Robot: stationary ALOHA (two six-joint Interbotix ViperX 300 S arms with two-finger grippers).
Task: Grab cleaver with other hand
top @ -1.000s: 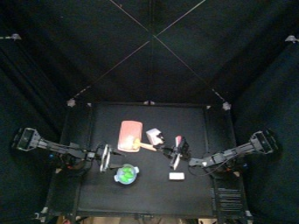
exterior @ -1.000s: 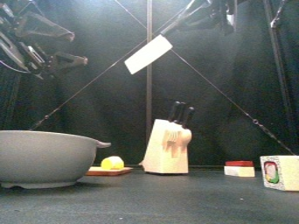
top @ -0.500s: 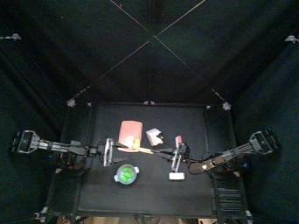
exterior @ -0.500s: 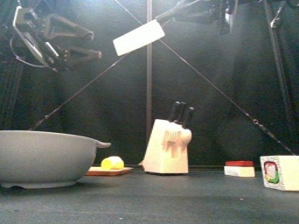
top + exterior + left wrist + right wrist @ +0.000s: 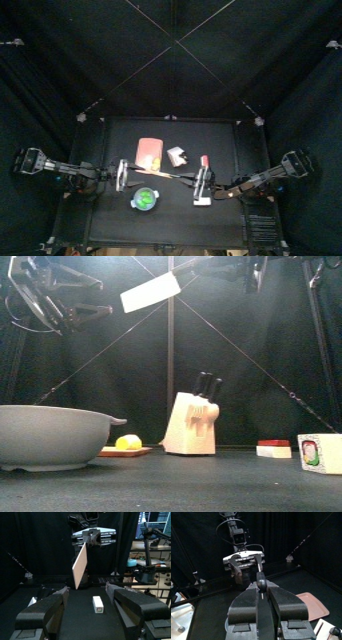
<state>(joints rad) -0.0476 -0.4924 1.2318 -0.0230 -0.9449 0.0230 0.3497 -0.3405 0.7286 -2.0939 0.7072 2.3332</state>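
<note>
The cleaver [image 5: 150,293] has a broad pale blade and a dark handle. My right gripper [image 5: 260,587] is shut on its handle and holds it high above the table, blade towards the left arm. In the left wrist view the blade [image 5: 80,564] hangs from the right gripper [image 5: 93,537], just ahead of my left gripper [image 5: 90,599], whose jaws stand wide open and empty. In the top view the left gripper [image 5: 123,176] and right gripper [image 5: 198,182] face each other over the table's middle. In the front view the left gripper [image 5: 80,304] is just left of the blade.
Below, a grey bowl [image 5: 47,436] stands at the front left. A lemon [image 5: 128,442] lies on a cutting board. A wooden knife block [image 5: 194,423] stands mid-table. A red-and-white block [image 5: 274,448] and a small box [image 5: 318,452] sit at the right.
The right gripper has carried the cleaver leftward, towards the left gripper. The left gripper has risen and now faces the blade closely, jaws open.
</note>
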